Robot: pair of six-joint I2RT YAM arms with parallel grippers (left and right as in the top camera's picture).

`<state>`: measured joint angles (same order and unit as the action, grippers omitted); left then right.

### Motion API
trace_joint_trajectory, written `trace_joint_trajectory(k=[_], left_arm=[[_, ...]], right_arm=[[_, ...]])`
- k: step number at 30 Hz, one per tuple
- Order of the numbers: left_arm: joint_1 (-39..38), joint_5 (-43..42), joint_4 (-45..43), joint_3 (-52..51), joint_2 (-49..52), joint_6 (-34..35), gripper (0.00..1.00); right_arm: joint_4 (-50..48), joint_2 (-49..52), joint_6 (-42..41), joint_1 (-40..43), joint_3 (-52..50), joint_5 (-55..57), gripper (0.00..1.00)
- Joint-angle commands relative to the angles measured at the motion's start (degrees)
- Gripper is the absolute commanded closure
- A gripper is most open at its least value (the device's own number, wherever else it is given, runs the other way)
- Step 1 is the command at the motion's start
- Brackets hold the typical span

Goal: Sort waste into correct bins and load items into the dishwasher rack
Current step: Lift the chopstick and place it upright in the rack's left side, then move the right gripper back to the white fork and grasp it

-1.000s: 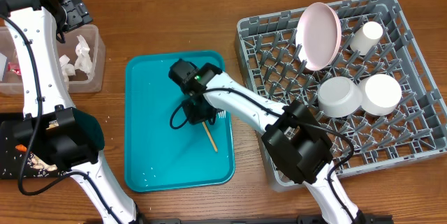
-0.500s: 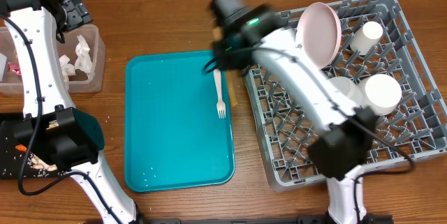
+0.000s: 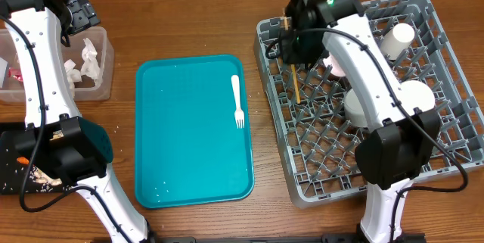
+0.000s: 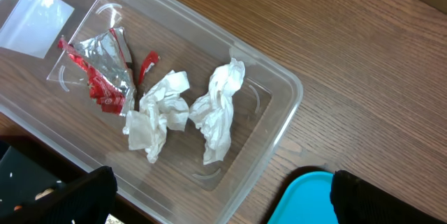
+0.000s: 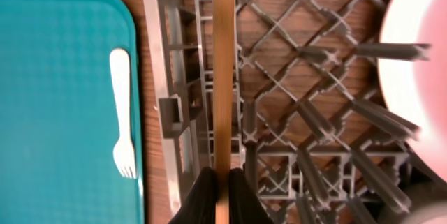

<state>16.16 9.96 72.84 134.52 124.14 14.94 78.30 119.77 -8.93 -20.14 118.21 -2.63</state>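
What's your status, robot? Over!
Right tool shut on wooden stick, over rack. Left tool open above clear tub. Fork on teal tray, not yet loaded.

Bright, even light, soft shadows — right wrist view blurred, plate (image 5: 415, 63) smeared.

Two slim robot arms, the left arm (image 3: 41, 61) and the right arm (image 3: 372, 84), are built of glossy white shells linked by bulky black joint housings. Thin black cables loop alongside each white link. A small green light (image 3: 330, 1) glows on the right arm's black wrist unit. The right claw (image 5: 223, 199) has matte black fingers.
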Motion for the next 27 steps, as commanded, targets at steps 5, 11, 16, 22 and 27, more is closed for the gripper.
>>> trace_joint_trajectory(k=[5, 11, 16, 22, 27], left_arm=[[-0.07, 0.94, -0.02, 0.59, -1.01, 0.94, 0.00], [-0.07, 0.94, -0.02, 0.59, -1.01, 0.94, 0.00], [-0.07, 0.94, -0.02, 0.59, -1.01, 0.94, 0.00], [-0.07, 0.94, -0.02, 0.59, -1.01, 0.94, 0.00], [-0.07, 0.94, -0.02, 0.59, -1.01, 0.94, 0.00]], right_arm=[[-3.26, -0.39, 1.95, -0.20, -4.68, -1.36, 0.95], [-3.93, -0.39, 1.92, -0.44, -4.68, -4.59, 0.71], [-3.69, -0.39, 1.84, -0.46, -4.68, -4.79, 0.23], [-1.40, -0.66, -2.84, -1.25, -2.03, -5.20, 0.20], [-2.23, -1.16, -3.13, -6.34, -0.17, -5.18, 0.20]])
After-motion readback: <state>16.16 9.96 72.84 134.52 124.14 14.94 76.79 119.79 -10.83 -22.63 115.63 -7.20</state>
